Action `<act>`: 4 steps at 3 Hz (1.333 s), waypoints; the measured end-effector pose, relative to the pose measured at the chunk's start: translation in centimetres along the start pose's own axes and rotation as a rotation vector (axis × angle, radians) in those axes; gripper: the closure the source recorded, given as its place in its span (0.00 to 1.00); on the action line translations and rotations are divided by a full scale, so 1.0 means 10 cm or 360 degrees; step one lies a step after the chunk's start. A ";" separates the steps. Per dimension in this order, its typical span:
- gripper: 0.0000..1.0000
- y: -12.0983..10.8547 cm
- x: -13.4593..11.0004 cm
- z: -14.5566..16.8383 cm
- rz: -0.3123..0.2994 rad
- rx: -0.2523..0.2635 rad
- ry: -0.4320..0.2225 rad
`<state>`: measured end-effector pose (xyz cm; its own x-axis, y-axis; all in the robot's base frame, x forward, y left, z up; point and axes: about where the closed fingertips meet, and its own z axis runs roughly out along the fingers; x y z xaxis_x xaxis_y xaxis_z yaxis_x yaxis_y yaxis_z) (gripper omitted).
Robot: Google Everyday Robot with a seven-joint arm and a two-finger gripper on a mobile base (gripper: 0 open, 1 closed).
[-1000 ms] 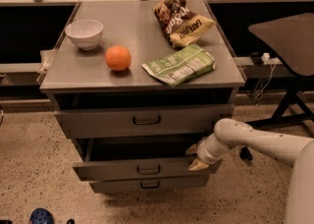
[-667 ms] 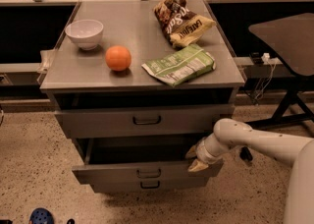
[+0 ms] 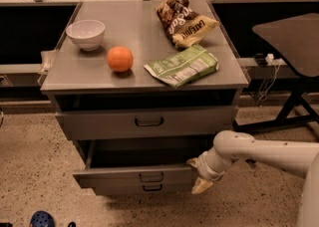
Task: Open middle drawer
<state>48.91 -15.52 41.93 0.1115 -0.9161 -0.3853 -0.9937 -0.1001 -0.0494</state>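
Observation:
The middle drawer [image 3: 134, 176] is a grey metal drawer with a low front and a small black bar handle [image 3: 150, 176]. It stands pulled out from the cabinet, its dark interior showing behind the front. My gripper [image 3: 198, 175] reaches in from the right on a white arm and sits at the drawer front's right end. The top drawer [image 3: 144, 121] above is pushed in. The bottom drawer [image 3: 149, 188] shows only as a narrow strip under the middle one.
On the cabinet top [image 3: 79, 74] are a white bowl [image 3: 85, 34], an orange [image 3: 120, 58], a green snack bag [image 3: 182, 65] and a brown chip bag [image 3: 182, 20]. A dark table on a black stand [image 3: 294, 37] is at the right. A blue shoe [image 3: 42, 218] lies on the speckled floor.
The middle drawer has slid further out toward me, and my gripper has moved with its right end.

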 end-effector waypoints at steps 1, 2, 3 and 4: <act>0.10 0.00 0.00 0.00 0.0000 0.0000 0.0000; 0.00 0.00 0.00 0.00 0.0000 0.0000 0.0000; 0.00 -0.10 0.04 0.02 0.0017 -0.0036 -0.0029; 0.07 -0.21 0.07 0.07 0.0023 -0.0091 -0.0050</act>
<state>51.03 -15.71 41.09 0.0964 -0.9050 -0.4144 -0.9939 -0.1099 0.0089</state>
